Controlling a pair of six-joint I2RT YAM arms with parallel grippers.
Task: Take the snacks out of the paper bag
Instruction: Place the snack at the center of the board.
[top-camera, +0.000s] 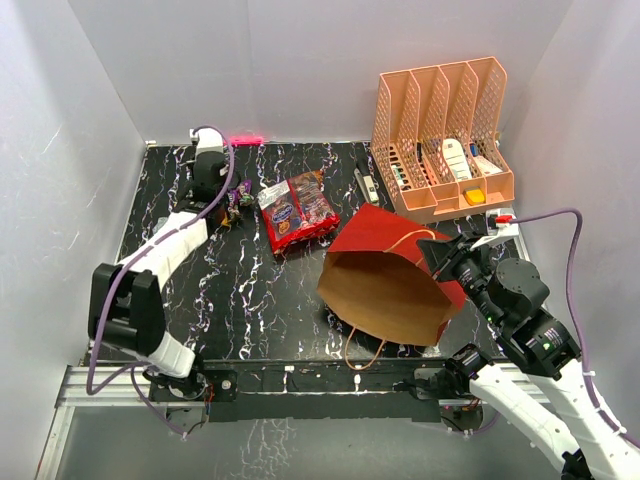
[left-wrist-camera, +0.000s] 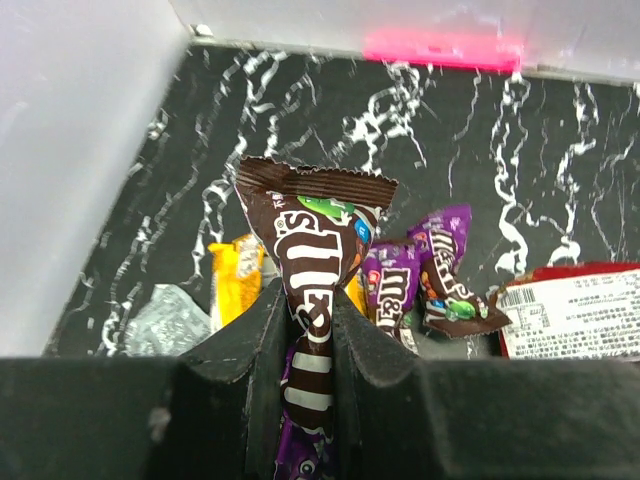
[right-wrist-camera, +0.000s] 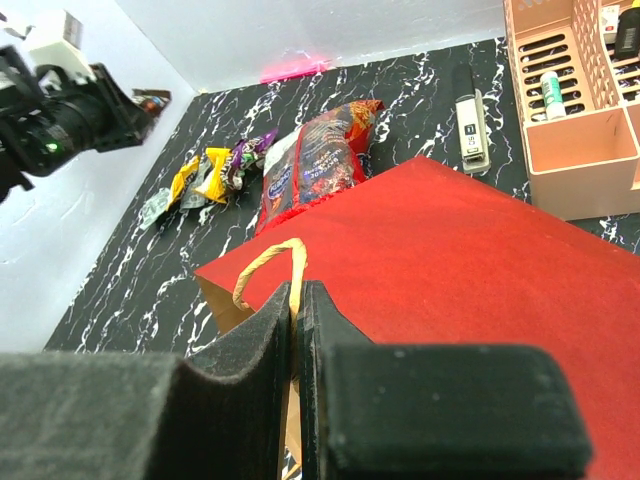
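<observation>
Two grips, brown packet (left-wrist-camera: 318, 240) left, bag (top-camera: 385, 285) right

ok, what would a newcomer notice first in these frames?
The big red paper bag lies on its side right of centre, mouth towards the near edge, with the right gripper shut on its rim. At the far left, the left gripper pinches a brown candy packet above small packets, with one red snack bag beside them.

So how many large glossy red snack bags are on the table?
1, on the black marbled table beyond the red paper bag, beside the small packets. The paper bag may hide more.
</observation>
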